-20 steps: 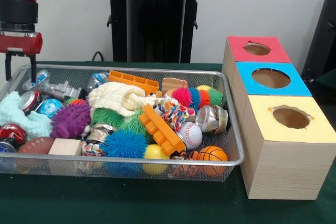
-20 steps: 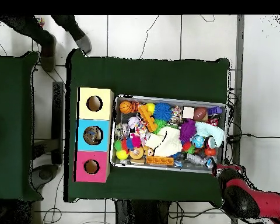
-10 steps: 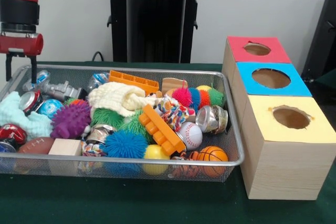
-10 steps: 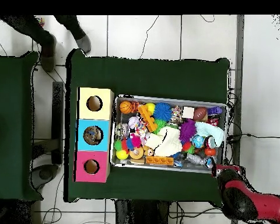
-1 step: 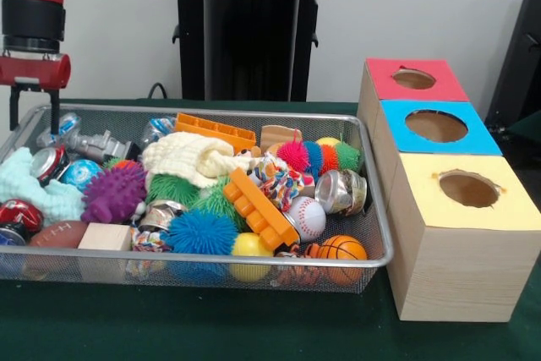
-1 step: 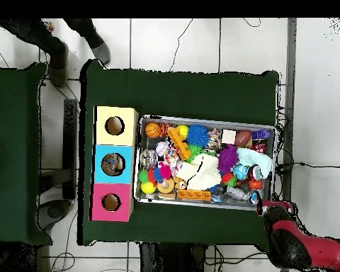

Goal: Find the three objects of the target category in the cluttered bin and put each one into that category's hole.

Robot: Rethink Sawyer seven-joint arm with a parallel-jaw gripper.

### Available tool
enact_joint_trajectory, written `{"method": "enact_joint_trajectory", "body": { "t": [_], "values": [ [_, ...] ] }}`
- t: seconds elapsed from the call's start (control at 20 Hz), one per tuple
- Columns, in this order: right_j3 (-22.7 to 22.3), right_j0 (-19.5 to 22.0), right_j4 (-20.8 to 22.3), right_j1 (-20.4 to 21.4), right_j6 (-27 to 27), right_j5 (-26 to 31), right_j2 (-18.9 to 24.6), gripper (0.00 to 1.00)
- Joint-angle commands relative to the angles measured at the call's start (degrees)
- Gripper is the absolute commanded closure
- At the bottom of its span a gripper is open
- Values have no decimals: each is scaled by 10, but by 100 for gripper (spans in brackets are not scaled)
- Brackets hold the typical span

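The arm's pincer (image 5: 33,110) hangs at the far left corner of the wire mesh bin (image 5: 378,224) in the front view, its two dark fingers (image 5: 53,112) apart and empty, their tips at about rim height, touching nothing that can be made out. In the overhead view the pincer (image 6: 261,205) sits at the bin's lower right corner.

The bin rests on the green counter (image 5: 211,327) and is filled with mixed items. The target category cannot be told from the views. Ball-type items near the front rim: a baseball (image 5: 307,217), a small basketball (image 5: 341,248), a yellow ball (image 5: 251,247) and a blue spiky ball (image 5: 199,232). A brown toy football (image 5: 57,233) lies at the near left, beside a wooden block (image 5: 105,237). A purple spiky ball (image 5: 114,193) is left of centre. An orange toy brick (image 5: 259,208) lies tilted across the middle; a second orange brick (image 5: 215,131) lies towards the far wall. A cream knitted cloth (image 5: 190,158) is draped over the centre. Crushed cans (image 5: 50,161) lie along the left side, and a metal tin (image 5: 341,191) lies at the right.

Just to the right of the bin stand three wooden boxes in a row, each with a round hole on top: red box (image 5: 413,79) farthest, blue box (image 5: 437,127) in the middle, yellow box (image 5: 467,189) nearest.
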State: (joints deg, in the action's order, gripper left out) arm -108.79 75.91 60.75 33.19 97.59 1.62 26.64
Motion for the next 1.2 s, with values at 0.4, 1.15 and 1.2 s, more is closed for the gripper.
{"method": "enact_joint_trajectory", "body": {
  "t": [0.4, 1.15, 1.2],
  "values": [
    [-86, -56, 32, -13, 28, 39, -108, 0],
    [-89, -67, -31, 31, -5, 94, -90, 0],
    [-87, -68, -35, 35, -9, 100, -88, 0]
  ]
}}
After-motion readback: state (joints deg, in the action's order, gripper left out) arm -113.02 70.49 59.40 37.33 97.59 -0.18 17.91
